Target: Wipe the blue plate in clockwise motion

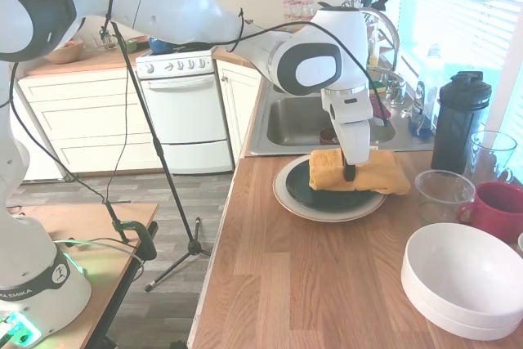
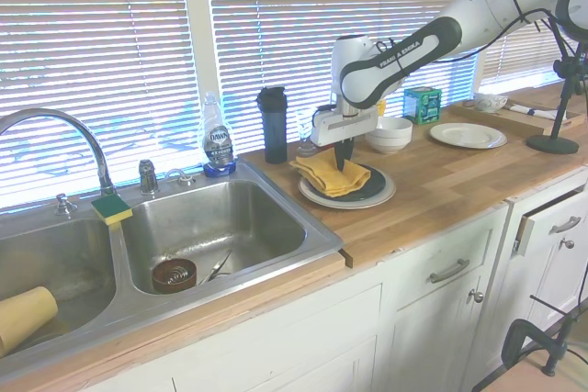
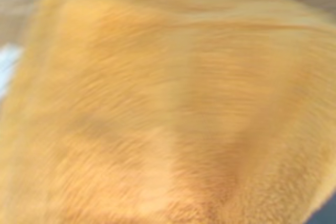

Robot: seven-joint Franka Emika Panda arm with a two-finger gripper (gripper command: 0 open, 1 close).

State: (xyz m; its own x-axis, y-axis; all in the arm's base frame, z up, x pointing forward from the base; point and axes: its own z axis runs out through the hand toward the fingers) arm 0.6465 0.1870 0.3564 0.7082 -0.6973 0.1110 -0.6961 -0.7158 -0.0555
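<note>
Blue plate (image 1: 325,194): a round, dark teal, glossy plate with a shallow rim is seen stacked on a larger cream plate (image 1: 288,199), on the wooden countertop (image 1: 302,284) just beside the sink (image 1: 294,124). Its far half is covered by cloth; the near, bare half is seen at about 7 o'clock from the claw in the first exterior view.

Gripper (image 1: 350,174): it is lowered directly over the blue plate's far part, fingers pointing down into the cloth. The fingers are seen drawn close together, pinching the cloth.

Yellow cloth (image 1: 359,171): a folded orange-yellow towel is laid across the plate, overhanging the rim at 3 o'clock in the first exterior view. The wrist view (image 3: 168,98) is filled by it, blurred.

Surroundings: a clear glass (image 1: 441,194) and a red mug (image 1: 498,208) are placed at 3 o'clock from the plate, a dark shaker bottle (image 1: 459,120) at 2 o'clock, and a white bowl (image 1: 466,279) at 4 o'clock, well apart.
</note>
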